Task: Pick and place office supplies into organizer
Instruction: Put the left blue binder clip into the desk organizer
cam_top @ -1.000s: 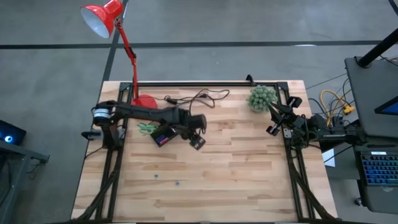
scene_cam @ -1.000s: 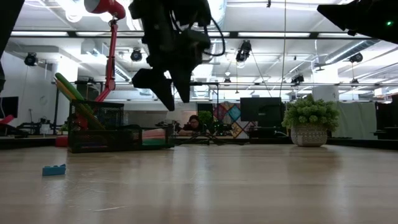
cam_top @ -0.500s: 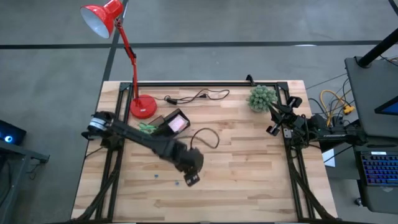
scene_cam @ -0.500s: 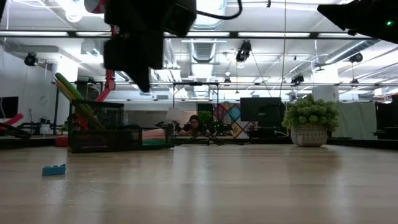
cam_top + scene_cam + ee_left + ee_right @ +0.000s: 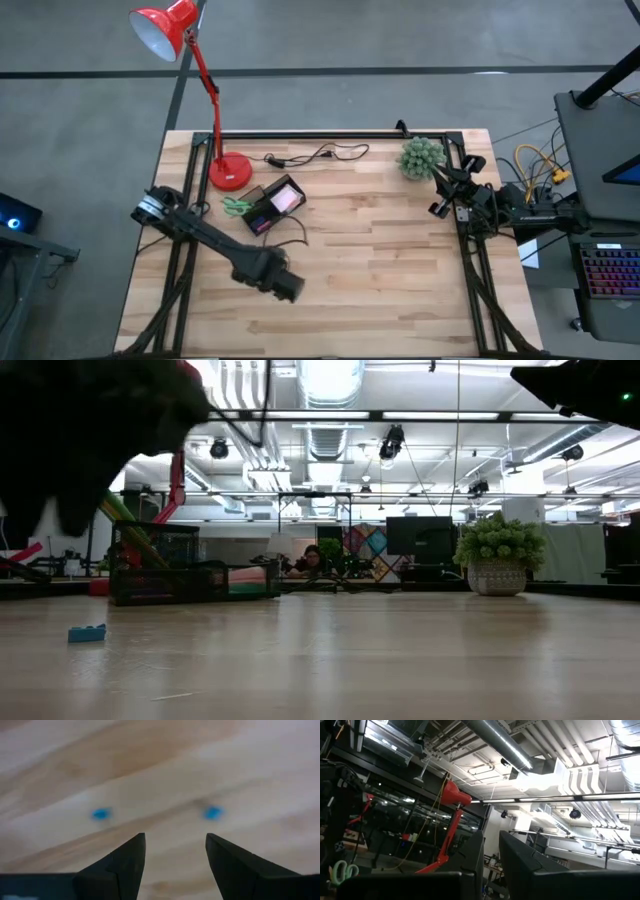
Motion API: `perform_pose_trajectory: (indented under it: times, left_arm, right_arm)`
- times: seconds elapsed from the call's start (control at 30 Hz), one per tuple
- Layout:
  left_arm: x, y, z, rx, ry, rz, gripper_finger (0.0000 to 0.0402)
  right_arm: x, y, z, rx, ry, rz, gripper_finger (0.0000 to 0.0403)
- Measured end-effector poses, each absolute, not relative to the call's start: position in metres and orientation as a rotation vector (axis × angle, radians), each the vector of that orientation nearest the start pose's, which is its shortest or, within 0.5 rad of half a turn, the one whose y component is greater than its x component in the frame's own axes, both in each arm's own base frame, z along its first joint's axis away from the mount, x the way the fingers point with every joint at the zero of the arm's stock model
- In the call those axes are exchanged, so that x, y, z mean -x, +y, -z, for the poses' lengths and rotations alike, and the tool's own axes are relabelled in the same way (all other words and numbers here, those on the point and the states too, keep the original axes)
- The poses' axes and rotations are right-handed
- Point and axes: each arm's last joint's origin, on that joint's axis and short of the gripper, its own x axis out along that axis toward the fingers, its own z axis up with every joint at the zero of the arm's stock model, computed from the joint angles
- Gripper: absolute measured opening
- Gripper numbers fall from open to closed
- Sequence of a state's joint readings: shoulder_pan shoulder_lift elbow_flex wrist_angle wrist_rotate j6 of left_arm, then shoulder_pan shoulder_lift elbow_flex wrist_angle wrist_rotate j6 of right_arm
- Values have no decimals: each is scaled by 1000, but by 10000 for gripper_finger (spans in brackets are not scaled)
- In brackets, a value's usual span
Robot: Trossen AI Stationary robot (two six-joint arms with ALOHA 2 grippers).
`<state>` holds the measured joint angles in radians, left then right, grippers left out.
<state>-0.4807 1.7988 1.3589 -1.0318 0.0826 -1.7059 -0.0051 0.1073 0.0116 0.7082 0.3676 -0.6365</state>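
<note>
1. Wooden planks make up the tabletop (image 5: 400, 260), and the left arm reaches out across its near-left part.
2. The left hand (image 5: 288, 289) hangs over bare wood with its two fingers (image 5: 125, 865) half open and nothing between them.
3. Just ahead of those fingers, the left wrist view shows two tiny blue pieces lying on the wood: one (image 5: 101, 813) and another (image 5: 213, 812), well apart from each other.
4. In the low view a small blue brick-like piece (image 5: 87, 632) lies flat on the tabletop near the front left.
5. The black organizer (image 5: 272, 205) stands toward the back left of the tabletop, with a pink sticky-note pad (image 5: 286, 199) in it.
6. Green-handled scissors (image 5: 236, 205) stand in the organizer, leaning out to its left.
7. In the low view, green and yellow sticks (image 5: 120, 510) lean out of the organizer's tall mesh part.
8. A red desk lamp (image 5: 228, 172) stands behind the organizer, with a black cable (image 5: 315, 155) trailing along the back edge.
9. A green plant ball (image 5: 421, 156) sits at the back right.
10. The right hand (image 5: 440, 190) waits at the right edge near the plant, its fingers (image 5: 517, 857) close together with a narrow gap, holding nothing.
</note>
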Motion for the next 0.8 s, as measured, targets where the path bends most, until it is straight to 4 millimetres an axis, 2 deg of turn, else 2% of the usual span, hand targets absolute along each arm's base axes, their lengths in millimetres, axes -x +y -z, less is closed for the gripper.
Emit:
perform_pose_trajectory:
  times: [0.1, 0.37, 0.53, 0.67, 0.8]
  left_arm:
    - [-285, -161, -208, 1031, 1407, -950, 194]
    - [-271, -159, -181, 1016, 1465, -967, 194]
    - [-255, -151, -174, 1031, 1494, -999, 194]
    - [-243, -143, -176, 1102, 1434, -1013, 194]
    - [-239, -140, -171, 1199, 1310, -943, 194]
  right_arm:
    - [-85, -11, -223, 499, -468, 538, 52]
    - [-85, -11, -223, 492, -470, 536, 52]
    - [-85, -11, -223, 491, -471, 536, 52]
    - [-84, -11, -223, 491, -472, 537, 52]
    - [-84, -11, -223, 491, -473, 537, 52]
